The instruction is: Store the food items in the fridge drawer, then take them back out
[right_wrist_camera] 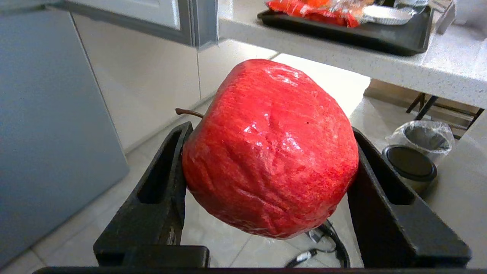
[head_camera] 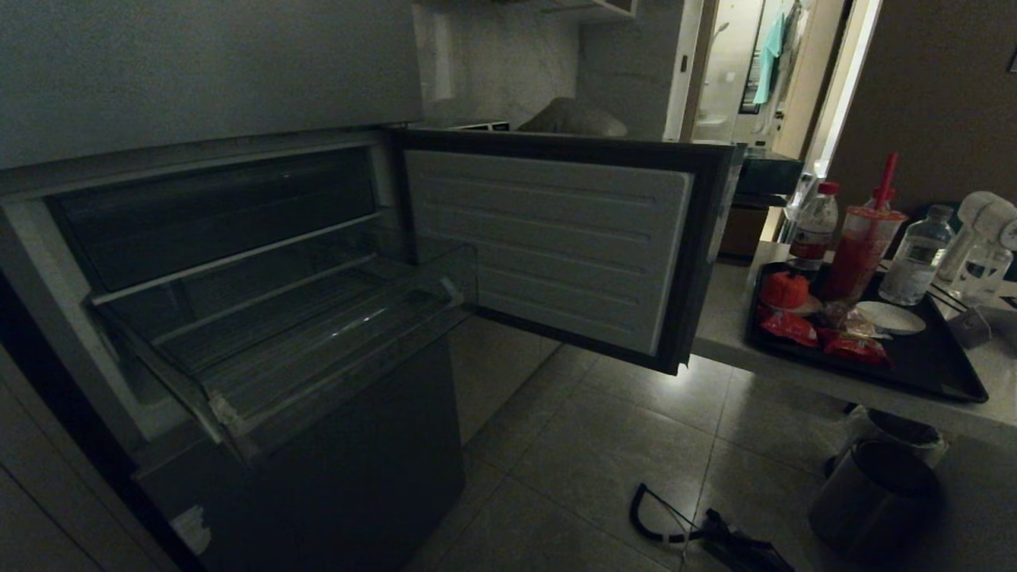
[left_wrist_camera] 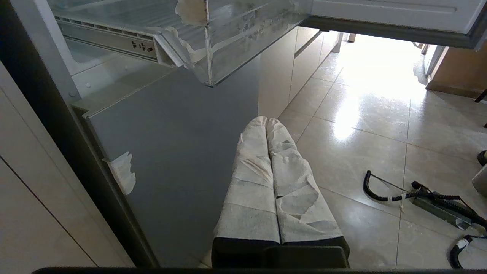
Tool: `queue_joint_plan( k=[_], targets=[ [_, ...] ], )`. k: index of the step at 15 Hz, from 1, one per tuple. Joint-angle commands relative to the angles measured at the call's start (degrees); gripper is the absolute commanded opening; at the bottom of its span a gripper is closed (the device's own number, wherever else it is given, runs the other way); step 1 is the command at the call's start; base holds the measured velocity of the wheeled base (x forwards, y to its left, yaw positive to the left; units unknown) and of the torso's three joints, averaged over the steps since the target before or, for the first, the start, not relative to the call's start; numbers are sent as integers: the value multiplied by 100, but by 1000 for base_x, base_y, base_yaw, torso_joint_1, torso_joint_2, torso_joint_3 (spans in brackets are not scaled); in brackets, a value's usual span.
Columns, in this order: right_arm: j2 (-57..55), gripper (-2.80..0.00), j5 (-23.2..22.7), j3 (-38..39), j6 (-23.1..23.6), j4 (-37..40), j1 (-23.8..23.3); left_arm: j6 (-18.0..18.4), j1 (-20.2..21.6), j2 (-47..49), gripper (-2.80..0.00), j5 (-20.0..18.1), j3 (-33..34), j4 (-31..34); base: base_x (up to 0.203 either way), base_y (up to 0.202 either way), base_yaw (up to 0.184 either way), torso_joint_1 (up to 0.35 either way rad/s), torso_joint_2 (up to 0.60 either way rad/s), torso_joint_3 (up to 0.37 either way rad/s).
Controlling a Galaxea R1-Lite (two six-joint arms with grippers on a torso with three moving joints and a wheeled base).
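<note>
The fridge drawer (head_camera: pixel 318 334) stands pulled out on the left, its ribbed clear bottom bare as far as the head view shows — no food lies in it. The fridge door (head_camera: pixel 548 246) is swung wide open to the right of it.

One food item, a red apple (right_wrist_camera: pixel 270 148) with a short stem, is clamped between the black jaws of the right gripper (right_wrist_camera: pixel 268 190); both fingers press its sides. Behind it in the right wrist view are the floor, the grey fridge front and the counter edge, so the apple hangs in the air low between fridge and counter, not yet over the drawer. Neither arm enters the head view.

The other item, the lumpy orange-red piece (head_camera: pixel 785 288), sits on the black tray (head_camera: pixel 945 373) on the counter at the right, beside red snack packets (head_camera: pixel 826 338), a tall red cup (head_camera: pixel 862 246) and bottles.

Judgement: either the storing is only begun — one item picked, none placed — or this apple is the last one coming back out; these views alone cannot settle which.

The left gripper (left_wrist_camera: pixel 268 123) hangs low before the grey lower fridge front, just under the drawer's near corner, its white-wrapped fingers pressed together on nothing — apparently parked.

A black cable (head_camera: pixel 675 528) lies on the floor tiles, and a bin (head_camera: pixel 874 492) stands under the counter.
</note>
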State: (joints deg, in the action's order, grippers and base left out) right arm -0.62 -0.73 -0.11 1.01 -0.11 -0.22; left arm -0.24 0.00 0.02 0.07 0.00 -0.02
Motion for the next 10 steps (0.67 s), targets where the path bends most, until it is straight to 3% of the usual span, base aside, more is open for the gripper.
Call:
queue_joint_plan(
  k=[1,6,10],
  targets=[
    [62,-280,6,2,-5,11,4,-2,0,-2,-280,1,0,-6,0,0,0,0,0,0],
    [62,-280,47,2,-22,11,4,-20,0,-2,-280,1,0,-6,0,0,0,0,0,0],
    [62,-280,56,2,-40,11,4,-20,0,-2,-280,1,0,-6,2,-8,133,3,-2,2]
  ],
)
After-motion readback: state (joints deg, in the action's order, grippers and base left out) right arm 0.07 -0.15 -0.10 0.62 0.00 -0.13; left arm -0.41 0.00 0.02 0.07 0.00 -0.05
